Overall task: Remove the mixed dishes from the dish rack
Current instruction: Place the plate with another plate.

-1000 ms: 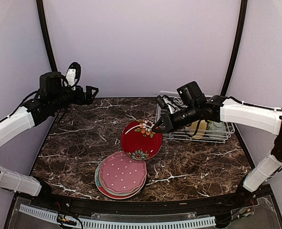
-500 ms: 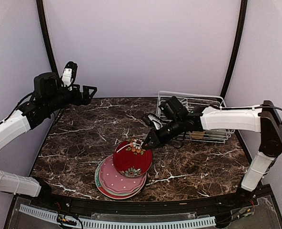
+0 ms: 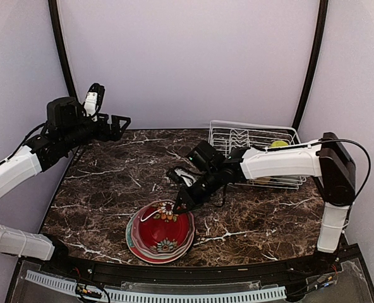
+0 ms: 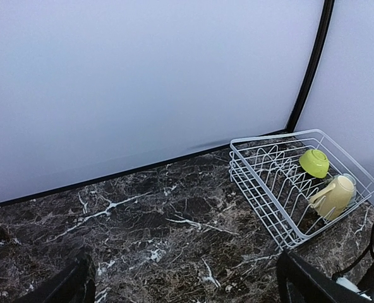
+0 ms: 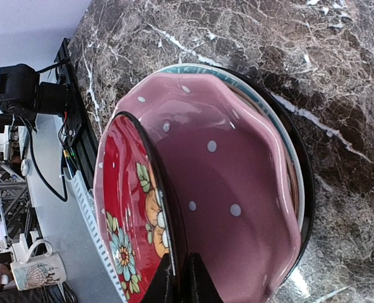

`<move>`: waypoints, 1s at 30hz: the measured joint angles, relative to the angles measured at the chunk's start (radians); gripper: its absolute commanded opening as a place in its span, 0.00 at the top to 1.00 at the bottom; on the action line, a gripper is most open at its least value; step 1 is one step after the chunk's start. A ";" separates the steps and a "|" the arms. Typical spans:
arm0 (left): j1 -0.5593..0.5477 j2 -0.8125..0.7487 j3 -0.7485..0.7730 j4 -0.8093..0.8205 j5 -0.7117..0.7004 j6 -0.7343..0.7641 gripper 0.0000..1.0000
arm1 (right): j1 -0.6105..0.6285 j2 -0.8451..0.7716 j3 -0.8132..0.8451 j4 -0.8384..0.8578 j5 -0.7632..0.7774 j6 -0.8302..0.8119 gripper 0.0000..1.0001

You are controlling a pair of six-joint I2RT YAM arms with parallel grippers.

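Plates: stack (image 3: 138, 245) sits lower centre; your right gripper (image 3: 176, 206) pinches the red floral plate (image 3: 162, 230) onto it. Left gripper (image 3: 122, 120), upper left, gapes empty. Lime bowl (image 4: 314, 162) and mug (image 4: 332, 196) are left in the rack (image 4: 269, 173).

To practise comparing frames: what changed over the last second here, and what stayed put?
The right gripper, shut on the rim of the red floral plate, carried it from beside the dish rack toward the near edge and down to the plate stack, still tilted. The left gripper stayed raised and open; the rack did not move.
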 measured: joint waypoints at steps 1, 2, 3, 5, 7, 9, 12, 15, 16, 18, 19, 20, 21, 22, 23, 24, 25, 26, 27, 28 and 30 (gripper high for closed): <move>0.000 0.001 -0.001 0.000 0.001 -0.002 0.01 | 0.003 0.005 0.008 -0.002 0.003 -0.004 0.84; 0.000 0.002 -0.002 0.000 0.002 -0.003 0.01 | 0.005 0.008 0.014 -0.004 0.007 -0.009 0.80; 0.000 0.002 -0.003 0.000 0.003 -0.004 0.01 | 0.008 0.010 0.016 -0.006 0.013 -0.013 0.77; 0.000 0.005 -0.003 0.000 0.005 -0.005 0.01 | 0.012 0.010 0.017 -0.014 0.027 -0.015 0.68; 0.000 0.008 -0.003 0.000 0.008 -0.006 0.01 | 0.014 0.010 0.018 -0.023 0.042 -0.021 0.61; 0.000 0.009 -0.003 0.000 0.011 -0.007 0.01 | 0.014 0.010 0.018 -0.035 0.062 -0.030 0.55; 0.000 0.011 -0.003 0.000 0.014 -0.007 0.01 | 0.015 0.010 0.018 -0.049 0.090 -0.043 0.48; 0.000 0.014 -0.003 0.000 0.015 -0.008 0.01 | 0.016 0.006 0.019 -0.052 0.103 -0.056 0.43; 0.000 0.016 -0.003 0.000 0.016 -0.008 0.01 | 0.017 0.002 0.019 -0.053 0.109 -0.061 0.43; 0.000 0.021 -0.003 0.000 0.016 -0.008 0.01 | 0.017 -0.011 0.019 -0.059 0.127 -0.066 0.41; 0.000 0.024 -0.003 0.000 0.016 -0.008 0.01 | 0.017 -0.017 0.019 -0.060 0.136 -0.068 0.40; 0.000 0.027 -0.003 0.000 0.017 -0.008 0.01 | 0.017 -0.023 0.019 -0.061 0.144 -0.072 0.39; 0.000 0.029 -0.003 0.000 0.017 -0.008 0.01 | 0.017 -0.031 0.019 -0.062 0.154 -0.076 0.38; 0.000 0.032 -0.003 0.000 0.018 -0.008 0.01 | 0.017 -0.039 0.019 -0.063 0.164 -0.080 0.37; 0.000 0.035 -0.003 0.000 0.018 -0.008 0.01 | 0.017 -0.046 0.019 -0.063 0.172 -0.082 0.36; 0.000 0.037 -0.003 0.000 0.018 -0.008 0.01 | 0.017 -0.057 0.019 -0.064 0.187 -0.088 0.35; 0.000 0.038 -0.003 0.000 0.018 -0.008 0.01 | 0.017 -0.066 0.019 -0.064 0.194 -0.089 0.34; 0.000 0.039 -0.003 0.000 0.018 -0.008 0.01 | 0.017 -0.077 0.019 -0.065 0.204 -0.092 0.33; 0.000 0.039 -0.003 0.000 0.019 -0.008 0.01 | 0.017 -0.090 0.019 -0.066 0.213 -0.096 0.32; 0.000 0.039 -0.003 0.000 0.019 -0.008 0.01 | 0.016 -0.103 0.019 -0.066 0.222 -0.100 0.31; 0.000 0.039 -0.003 0.000 0.019 -0.008 0.01 | 0.011 -0.137 0.019 -0.067 0.245 -0.111 0.29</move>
